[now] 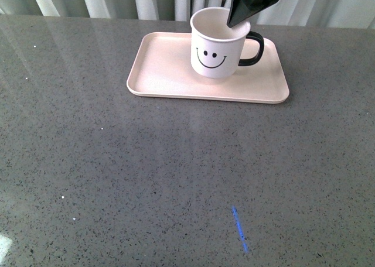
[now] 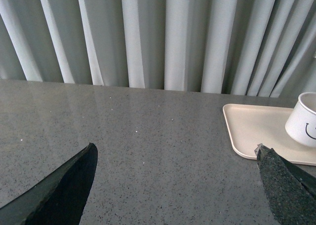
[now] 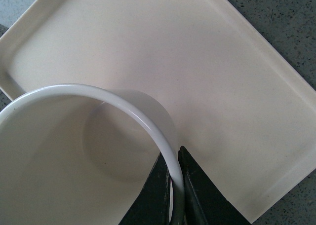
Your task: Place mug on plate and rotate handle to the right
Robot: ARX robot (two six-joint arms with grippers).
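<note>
Just above plate point(image 1: 164, 68): mug point(image 1: 218, 44), upright, held near the middle, clear of the raised edge on every side.
Mug axis: vertical, mouth up; smiley face point(image 1: 211, 57) toward the camera.
Handle point(image 1: 253, 49): pointing right in the front view.
Plate long axis: left to right across the table point(image 1: 176, 179).
Right gripper point(image 3: 177, 185): closed narrowly on the mug wall beside the handle, one finger inside the lip, one outside.
Left gripper point(image 2: 175, 151): spread wide, empty, low over bare table, well apart from the mug.
Step in hand: apparently the placing, with turning seemingly done.
Next move: likely a small shift of the mug toward the front of the plate, keeping the grip on the rim.
</note>
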